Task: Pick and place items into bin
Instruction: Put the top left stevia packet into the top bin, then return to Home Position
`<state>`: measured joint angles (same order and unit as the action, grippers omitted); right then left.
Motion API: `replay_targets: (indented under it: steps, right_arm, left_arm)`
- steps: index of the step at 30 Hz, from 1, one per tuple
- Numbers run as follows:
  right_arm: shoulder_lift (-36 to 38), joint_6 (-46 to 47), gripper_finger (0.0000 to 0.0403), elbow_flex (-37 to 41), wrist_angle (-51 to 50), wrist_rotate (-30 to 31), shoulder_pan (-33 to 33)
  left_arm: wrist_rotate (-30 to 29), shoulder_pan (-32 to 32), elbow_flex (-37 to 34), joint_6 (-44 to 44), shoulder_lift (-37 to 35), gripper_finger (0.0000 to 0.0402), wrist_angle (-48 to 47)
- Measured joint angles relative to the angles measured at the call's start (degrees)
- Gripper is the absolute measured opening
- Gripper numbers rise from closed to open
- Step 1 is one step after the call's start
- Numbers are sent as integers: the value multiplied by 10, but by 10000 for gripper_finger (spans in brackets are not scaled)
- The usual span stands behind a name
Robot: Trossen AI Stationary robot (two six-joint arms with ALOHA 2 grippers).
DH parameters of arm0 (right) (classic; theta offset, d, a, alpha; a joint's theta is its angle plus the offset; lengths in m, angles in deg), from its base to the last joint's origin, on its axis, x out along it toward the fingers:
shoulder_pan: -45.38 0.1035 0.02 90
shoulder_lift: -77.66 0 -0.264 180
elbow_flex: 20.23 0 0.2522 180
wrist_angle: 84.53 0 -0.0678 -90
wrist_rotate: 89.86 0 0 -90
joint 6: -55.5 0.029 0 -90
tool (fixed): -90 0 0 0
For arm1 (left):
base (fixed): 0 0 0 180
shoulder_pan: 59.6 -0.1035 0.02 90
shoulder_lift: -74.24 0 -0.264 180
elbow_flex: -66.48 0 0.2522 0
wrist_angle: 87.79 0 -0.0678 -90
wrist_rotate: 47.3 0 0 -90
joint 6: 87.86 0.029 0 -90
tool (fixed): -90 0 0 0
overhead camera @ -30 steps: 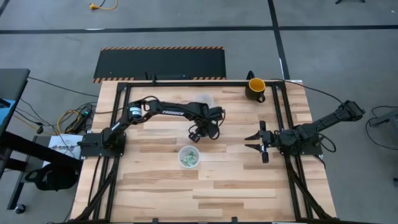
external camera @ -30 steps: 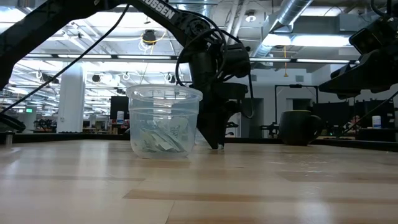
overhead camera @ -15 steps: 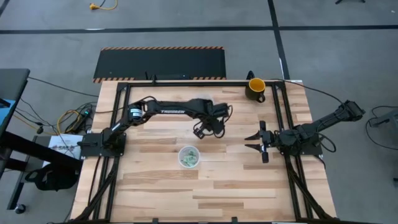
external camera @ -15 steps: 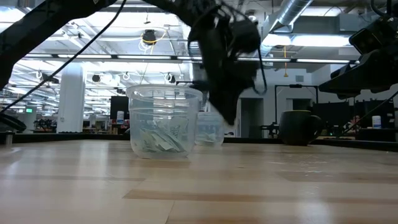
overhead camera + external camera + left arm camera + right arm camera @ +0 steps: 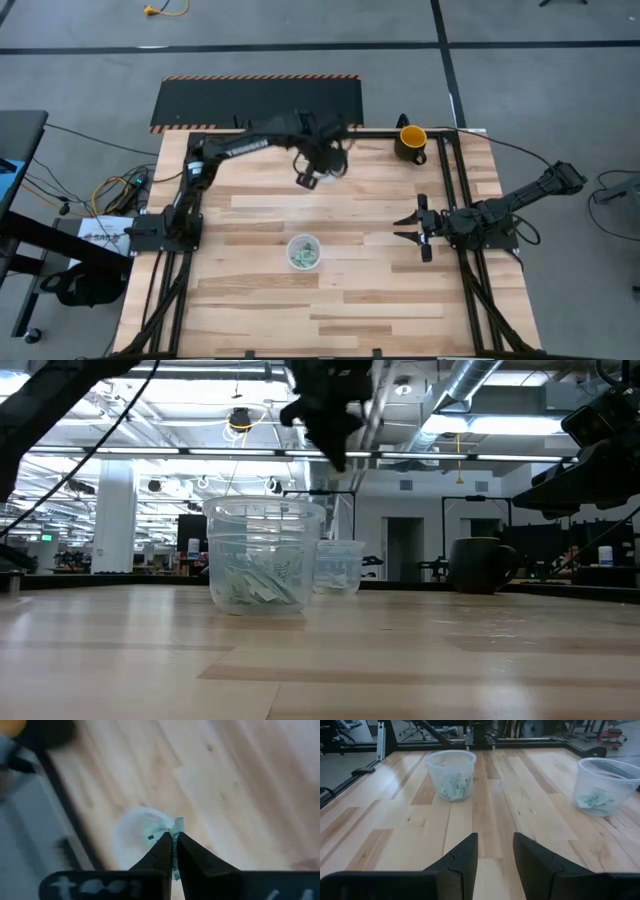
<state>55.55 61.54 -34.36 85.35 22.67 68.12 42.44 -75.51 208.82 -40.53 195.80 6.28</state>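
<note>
Two clear plastic cups stand upright on their bases on the wooden table. The near cup (image 5: 305,252) (image 5: 265,555) (image 5: 451,774) holds many pale green pieces. The far cup (image 5: 338,566) (image 5: 604,785) holds a few; in the high view my left arm covers most of it. My left gripper (image 5: 308,178) (image 5: 337,452) hangs high above the far cup (image 5: 137,837), shut on a pale green piece (image 5: 176,827). My right gripper (image 5: 415,229) (image 5: 495,854) waits open, low at the table's right side. My left gripper pinches one small pale green piece between its two fingertips (image 5: 165,845), which point down from above. The piece's lower end (image 5: 177,824) sticks out past the tips. The piece is lifted clear, high over the table and above the far cup.
A yellow-and-dark mug (image 5: 411,142) (image 5: 480,565) stands at the far right of the table. Black frame rails (image 5: 452,180) run along the far edge and both sides. Bare wood (image 5: 330,310) lies between the near cup and the near edge.
My left gripper has risen from low between the two cups and shifted slightly toward the table's far edge, ending high over the far cup. It turned on the way.
</note>
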Motion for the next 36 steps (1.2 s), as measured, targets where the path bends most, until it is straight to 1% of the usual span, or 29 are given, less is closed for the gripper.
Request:
replay_targets:
  steps: [3, 4, 5, 6, 9, 13, 15, 23, 26, 31, 36]
  right_arm:
    - [0, 0, 118, 0, 0, 0, 0]
    - [0, 0, 118, 0, 0, 0, 0]
    - [1, 0, 118, 0, 0, 0, 0]
    - [0, 0, 118, 0, 0, 0, 0]
    - [0, 0, 118, 0, 0, 0, 0]
    - [0, 0, 118, 0, 0, 0, 0]
    - [0, 0, 118, 0, 0, 0, 0]
    - [0, 0, 118, 0, 0, 0, 0]
    - [0, 0, 118, 0, 0, 0, 0]
    - [0, 0, 118, 0, 0, 0, 0]
    - [0, 0, 118, 0, 0, 0, 0]
  left_arm:
    - [101, -40, -5, -16, 1, 4, -36]
    - [122, -51, -7, -16, 2, 4, -38]
    - [131, -61, -14, -16, 2, 4, -35]
    - [126, -68, -31, -16, 1, 4, -27]
    - [100, -86, -92, -15, 6, 4, 47]
    - [94, -97, -137, -13, 4, 5, 108]
    - [93, -95, -146, -11, 4, 5, 115]
    - [89, -92, -145, -10, 4, 10, 140]
    - [89, -92, -145, -6, 4, 31, 143]
    - [89, -92, -145, -13, 4, 89, 151]
    - [88, -92, -145, -42, 4, 140, 158]
